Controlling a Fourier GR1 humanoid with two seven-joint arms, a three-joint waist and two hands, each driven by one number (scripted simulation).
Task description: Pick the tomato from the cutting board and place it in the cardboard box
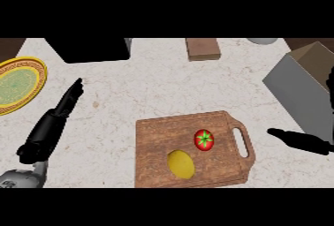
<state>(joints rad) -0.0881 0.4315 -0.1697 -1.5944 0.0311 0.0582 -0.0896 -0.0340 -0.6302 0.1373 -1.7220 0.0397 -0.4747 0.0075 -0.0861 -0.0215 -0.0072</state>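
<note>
A red tomato [204,140] with a green stem lies on the right half of the wooden cutting board [157,132], near its handle slot. The cardboard box [301,90] stands at the right edge, tilted, its open brown inside facing up and right. My right hand [301,141] comes in from the right edge, just right of the board's handle and below the box, with straight fingers pointing left and nothing in it. My left hand [51,126] rests open at the left, fingers stretched up and away from the board.
A yellow lemon [180,164] lies on the board below and left of the tomato. A yellow and green plate [20,84] sits at the left edge. A black object [91,48], a brown block [202,48] and a grey item [263,40] line the far side.
</note>
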